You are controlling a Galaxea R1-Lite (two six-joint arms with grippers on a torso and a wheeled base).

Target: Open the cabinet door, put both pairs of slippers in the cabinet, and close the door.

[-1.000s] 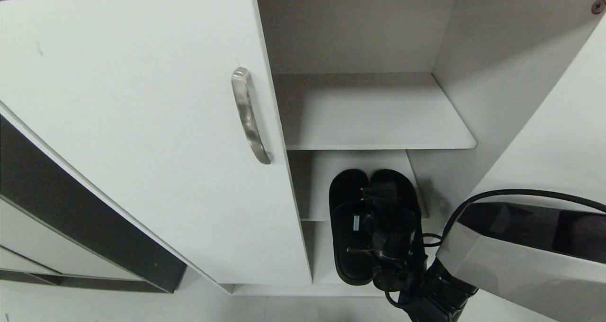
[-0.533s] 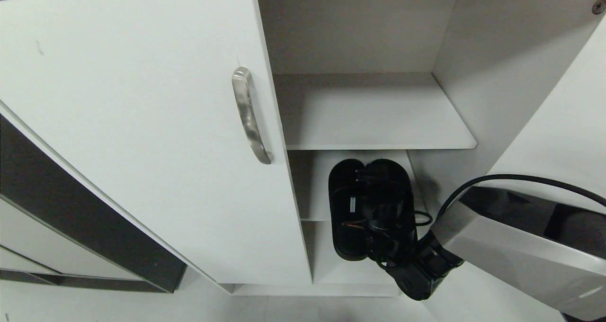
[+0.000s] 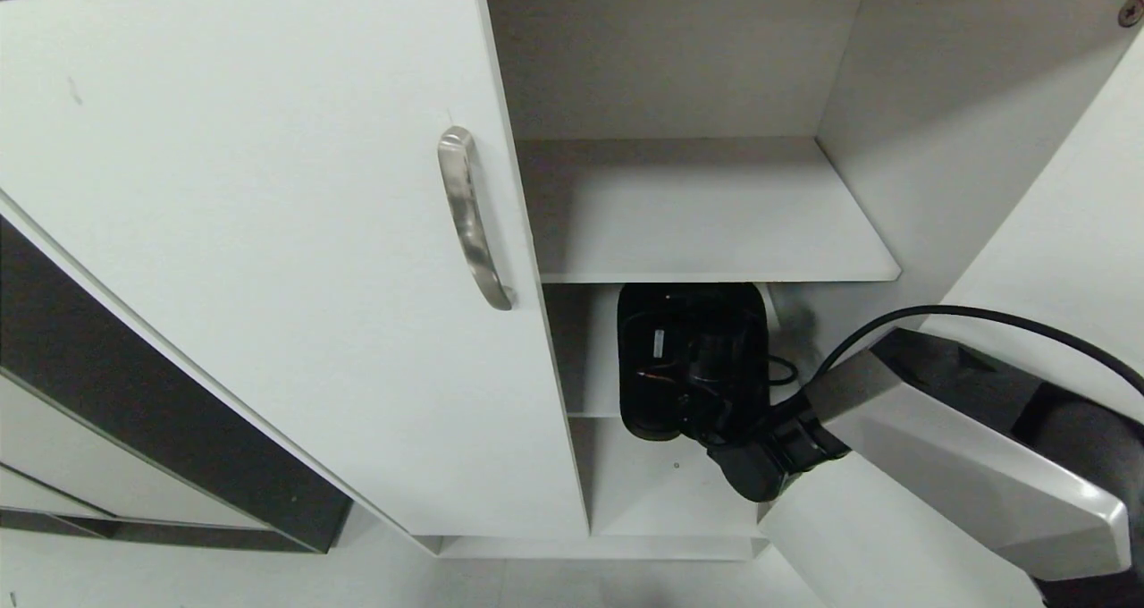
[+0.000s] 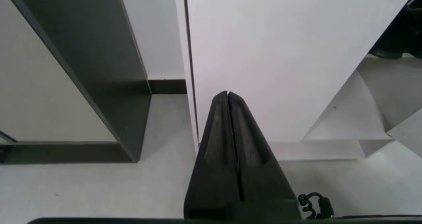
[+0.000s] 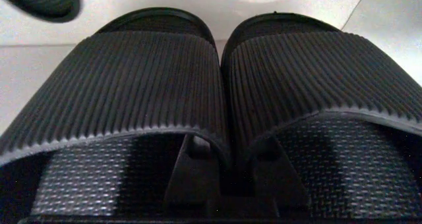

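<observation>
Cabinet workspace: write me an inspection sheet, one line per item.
Surface: white shelves inside the cabinet.
Job's things: black slippers, one pair side by side, partly under the upper shelf; right door open, left door closed.
Clutter: nothing seen.
Grippers: right claw shut on the slippers at their straps; left claw shut, empty, low before the left door.
Cables: black cable arcs over the right arm.
Surroundings: pale floor; dark panel left of the cabinet.
</observation>
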